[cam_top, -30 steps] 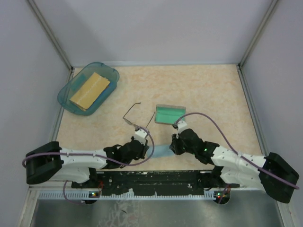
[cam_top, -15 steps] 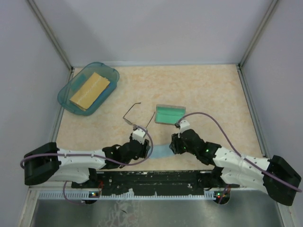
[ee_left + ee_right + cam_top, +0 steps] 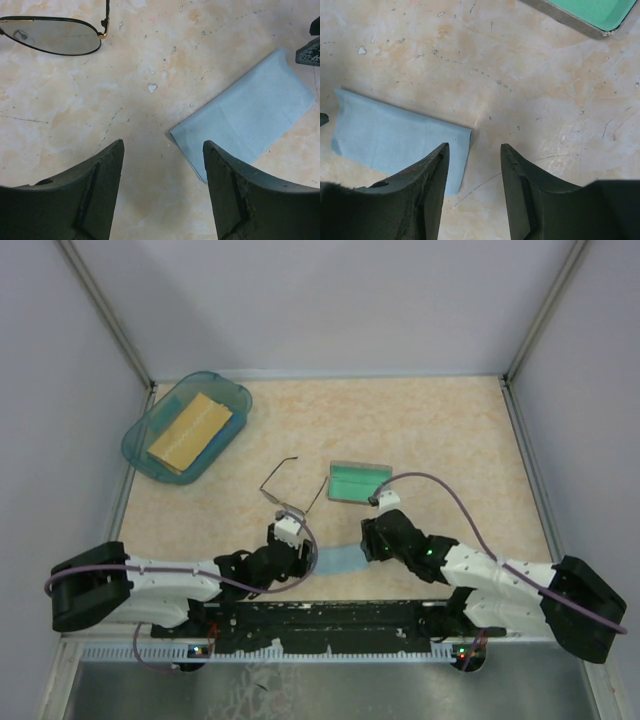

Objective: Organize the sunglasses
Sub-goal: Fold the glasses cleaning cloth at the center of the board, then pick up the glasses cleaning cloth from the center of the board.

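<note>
Sunglasses (image 3: 52,36) lie ahead-left of L gripper (image 3: 162,150), jaws apart, nothing between. Folded blue cloth (image 3: 395,140) just beside R gripper (image 3: 472,150) left finger; jaws apart too.

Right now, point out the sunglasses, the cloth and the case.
sunglasses (image 3: 52,41): left wrist view, on the one lens in view.
cloth (image 3: 395,140): right wrist view, middle of the blue fabric.
case (image 3: 358,481): top view, on the green lining.
</note>
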